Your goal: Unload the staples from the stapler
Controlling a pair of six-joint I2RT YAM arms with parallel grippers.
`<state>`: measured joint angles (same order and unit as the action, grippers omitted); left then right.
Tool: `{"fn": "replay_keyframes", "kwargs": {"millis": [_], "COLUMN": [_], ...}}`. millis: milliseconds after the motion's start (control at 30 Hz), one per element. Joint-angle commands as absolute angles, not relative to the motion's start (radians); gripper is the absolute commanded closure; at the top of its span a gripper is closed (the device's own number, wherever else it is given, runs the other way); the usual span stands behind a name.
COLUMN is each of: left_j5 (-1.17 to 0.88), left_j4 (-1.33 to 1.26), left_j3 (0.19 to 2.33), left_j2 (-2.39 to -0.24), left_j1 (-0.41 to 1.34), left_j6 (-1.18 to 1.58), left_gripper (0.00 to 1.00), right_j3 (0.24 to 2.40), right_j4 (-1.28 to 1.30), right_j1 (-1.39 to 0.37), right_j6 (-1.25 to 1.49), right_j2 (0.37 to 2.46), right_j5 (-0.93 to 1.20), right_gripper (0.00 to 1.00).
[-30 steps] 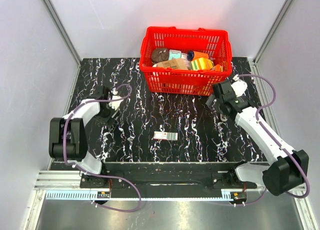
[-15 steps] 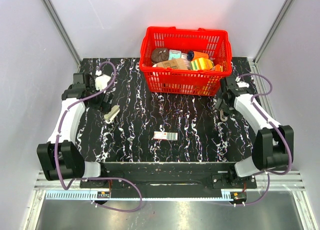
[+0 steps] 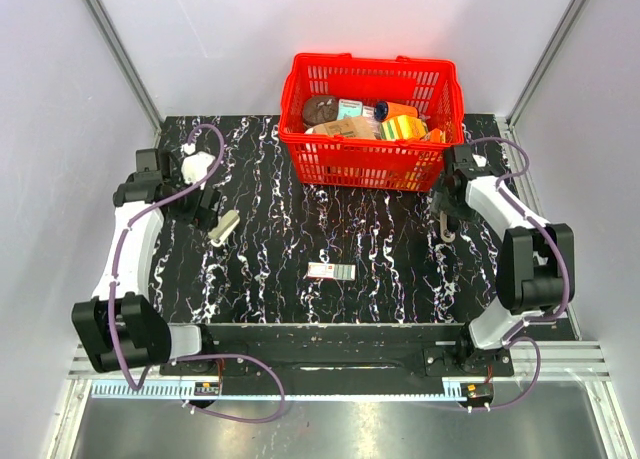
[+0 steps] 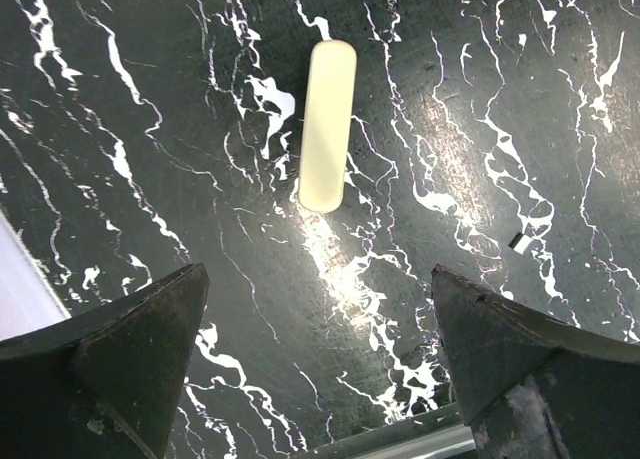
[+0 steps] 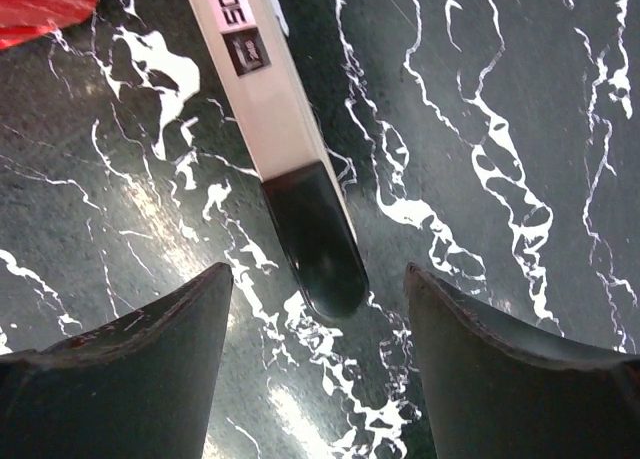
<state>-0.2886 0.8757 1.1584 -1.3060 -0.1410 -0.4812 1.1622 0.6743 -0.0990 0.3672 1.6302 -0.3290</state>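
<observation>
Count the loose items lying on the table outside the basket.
3: a beige piece at left, a labelled box mid-table, the stapler at right. More may be hidden.

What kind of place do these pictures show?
Probably a lab robot cell: left arm and right arm bolted at a black marbled table, plain pale walls around it, a red basket of mixed goods.

Lab test cell: plain white walls [image 3: 330, 29], aluminium rails [image 3: 117, 49], black marbled table [image 3: 380, 239].
</observation>
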Motion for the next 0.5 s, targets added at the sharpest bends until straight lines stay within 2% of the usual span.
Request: {"fn": "replay_keyframes", "kwargs": {"millis": [0, 200, 300, 400, 467], "left_j5": [-0.264, -0.264, -0.291, -0.34, -0.362], "left_j4": [0.845, 0.793, 0.799, 0.851, 0.862], "left_j3": [1.149, 1.078, 1.06, 1.068, 1.071], "left_j2": [-1.22, -1.16, -1.16, -1.184, -1.184], "left_j1": [-0.143, -0.144, -0.144, -0.155, -0.169], "left_j6": [-0.491, -0.485, -0.483, -0.491, -0.494], "left_gripper": [0.01, 0.01, 0.01, 0.01, 0.01], "right_j3": [1.213, 1.19, 1.174, 1.157, 1.158], "right_j4": [0.597, 0.531, 0.493, 0.463, 0.463], "right_j1": [-0.087, -0.052, -0.049, -0.046, -0.044], "right_j6": [0.296, 0.284, 0.272, 0.267, 0.268], "right_j2": [1.687, 1.717, 1.718, 1.718, 1.732], "right_j5": [-0.287, -0.265, -0.252, -0.229, -0.219], "right_gripper": [0.25, 0.25, 0.31, 0.47, 0.49]}}
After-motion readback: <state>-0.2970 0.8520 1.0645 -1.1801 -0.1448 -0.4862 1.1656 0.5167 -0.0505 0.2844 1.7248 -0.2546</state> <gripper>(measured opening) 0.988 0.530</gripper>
